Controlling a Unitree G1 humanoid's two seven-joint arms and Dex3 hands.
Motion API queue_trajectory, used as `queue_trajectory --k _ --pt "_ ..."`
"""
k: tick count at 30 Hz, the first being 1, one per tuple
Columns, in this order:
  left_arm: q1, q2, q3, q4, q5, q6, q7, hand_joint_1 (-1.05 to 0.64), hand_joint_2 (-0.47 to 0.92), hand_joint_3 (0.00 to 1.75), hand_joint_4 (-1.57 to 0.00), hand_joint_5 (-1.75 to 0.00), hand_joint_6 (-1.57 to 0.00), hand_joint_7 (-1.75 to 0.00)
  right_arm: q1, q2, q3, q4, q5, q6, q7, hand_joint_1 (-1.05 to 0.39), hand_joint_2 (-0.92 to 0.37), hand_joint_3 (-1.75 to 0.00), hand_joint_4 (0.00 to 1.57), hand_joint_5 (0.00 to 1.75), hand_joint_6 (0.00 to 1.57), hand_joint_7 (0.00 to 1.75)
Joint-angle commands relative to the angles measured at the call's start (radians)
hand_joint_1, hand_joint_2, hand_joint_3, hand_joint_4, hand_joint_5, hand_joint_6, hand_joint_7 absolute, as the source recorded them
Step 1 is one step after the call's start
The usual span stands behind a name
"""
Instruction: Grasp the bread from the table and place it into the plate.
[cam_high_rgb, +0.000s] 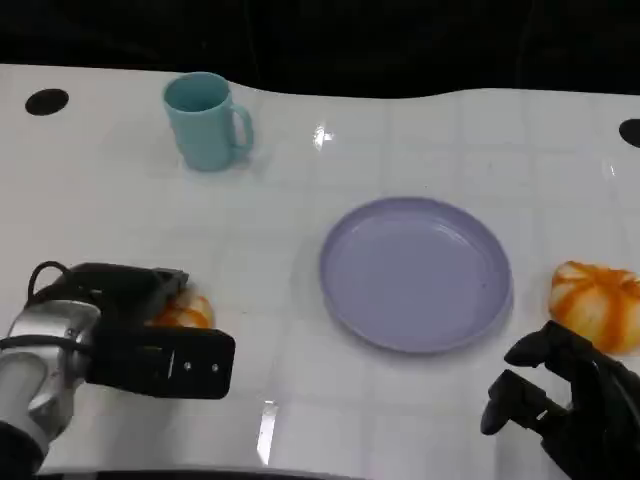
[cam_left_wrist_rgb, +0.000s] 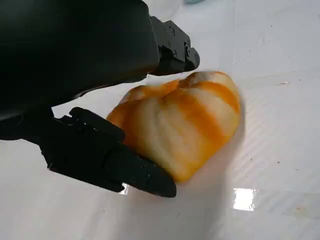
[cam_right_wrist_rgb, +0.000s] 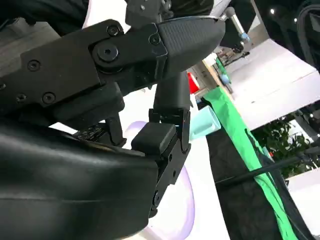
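The left hand (cam_high_rgb: 150, 335) sits at the near left of the table (cam_high_rgb: 300, 260), its black fingers (cam_left_wrist_rgb: 115, 160) lying on either side of a bread (cam_left_wrist_rgb: 182, 125) but not yet closed on it. The bread rests on the table surface; the fingers do not grip it yet. In the left wrist view this bread is a rounded, lobed roll, pale cream with orange stripes running along its ridges, glossy on top. In the head view just a small orange patch of it (cam_high_rgb: 185, 312) shows past the hand.

The right hand (cam_high_rgb: 570, 400) is at the near right corner, fingers curled in with nothing in them. Just beyond it, near the right edge, lies a second roll (cam_high_rgb: 598, 303) of the same orange-and-cream striping, apart from the hand.

The plate (cam_high_rgb: 416, 273) is lavender, round and bare, standing between the two rolls, closer to the right one. The right wrist view catches a piece of its rim (cam_right_wrist_rgb: 185, 200) past the fingers.

A light blue mug (cam_high_rgb: 205, 120) stands upright at the far left, handle toward the right.
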Motion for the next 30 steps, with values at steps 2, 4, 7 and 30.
queue_trajectory --k 2,4,7,30 --pt "-0.059 -0.013 -0.037 0.129 -0.035 -0.023 0.077 -0.55 0.81 0.0 -0.09 -0.02 -0.14 -0.01 0.004 -0.012 -0.006 -0.005 -0.006 -0.007 0.0 -0.52 -0.92 -0.18 0.73 1.57 0.81 1.06" --pt "-0.09 -0.029 -0.05 0.213 -0.051 -0.05 0.114 -0.57 0.83 0.01 -0.11 -0.03 -0.17 -0.02 0.005 -0.012 -0.006 -0.006 -0.005 -0.005 -0.001 -0.52 -0.92 -0.18 0.73 1.57 0.81 1.06" --pt "-0.113 -0.043 -0.061 0.295 -0.075 -0.092 0.18 -0.48 0.84 0.01 -0.16 -0.05 -0.21 -0.03 0.004 -0.014 -0.006 -0.001 -0.006 -0.011 0.006 -0.52 -0.92 -0.18 0.73 1.57 0.81 1.06" --pt "-0.12 -0.067 -0.06 0.539 -0.198 -0.4 0.738 -0.25 0.89 0.66 -0.79 -1.75 -0.62 -1.75 0.004 -0.016 -0.018 0.009 0.001 -0.015 0.016 -0.52 -0.92 -0.2 0.73 1.56 0.79 1.06"
